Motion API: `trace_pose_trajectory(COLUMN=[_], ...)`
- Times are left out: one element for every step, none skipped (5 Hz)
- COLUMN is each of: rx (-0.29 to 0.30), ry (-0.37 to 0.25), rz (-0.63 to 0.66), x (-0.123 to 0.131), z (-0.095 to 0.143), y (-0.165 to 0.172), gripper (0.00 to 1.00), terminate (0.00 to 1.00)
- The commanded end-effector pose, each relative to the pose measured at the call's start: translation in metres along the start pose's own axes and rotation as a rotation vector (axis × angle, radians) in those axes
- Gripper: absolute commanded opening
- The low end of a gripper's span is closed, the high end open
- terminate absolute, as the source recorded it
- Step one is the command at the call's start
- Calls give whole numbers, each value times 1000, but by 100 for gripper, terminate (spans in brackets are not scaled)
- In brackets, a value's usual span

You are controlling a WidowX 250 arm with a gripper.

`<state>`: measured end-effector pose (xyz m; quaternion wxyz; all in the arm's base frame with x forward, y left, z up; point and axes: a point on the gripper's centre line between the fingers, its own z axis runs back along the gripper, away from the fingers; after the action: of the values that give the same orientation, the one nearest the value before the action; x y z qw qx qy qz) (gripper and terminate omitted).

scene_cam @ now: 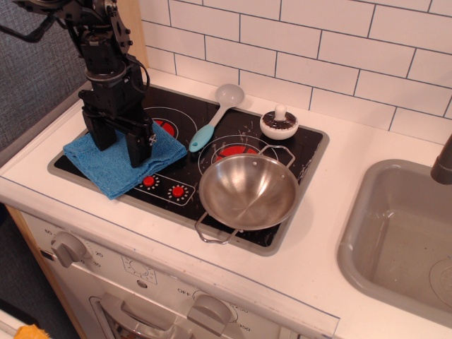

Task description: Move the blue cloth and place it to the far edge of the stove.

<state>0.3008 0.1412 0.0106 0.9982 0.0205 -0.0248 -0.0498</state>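
The blue cloth (113, 173) lies folded on the front left part of the black stove (305, 152), its left corner hanging over the grey rim. My gripper (119, 143) points down onto the cloth's middle. It is open, with its two black fingers (139, 147) spread wide and their tips resting on the cloth. The cloth looks slightly bunched between them. The far left burner is partly hidden behind the gripper.
A steel pan (247, 191) sits on the stove's front right. A light-blue-handled spoon (212, 120) lies at the far middle, and a small white and dark mushroom-like piece (280, 123) sits to its right. A grey sink (402, 240) is at the right. A tiled wall stands behind.
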Motion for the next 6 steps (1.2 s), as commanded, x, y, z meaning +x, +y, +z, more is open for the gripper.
trace_pose_trajectory(rx=[55,54,42,32,48,59], ry=[32,30,-16,-37,-48,-49], rz=[212,349,335,306,278,288], x=[14,29,61,94,113,122], z=[1,2,6,4,2,3], y=[27,40,30,17,12,15], gripper=[100,100,100,100,100,100], terminate=[0,0,0,0,0,0])
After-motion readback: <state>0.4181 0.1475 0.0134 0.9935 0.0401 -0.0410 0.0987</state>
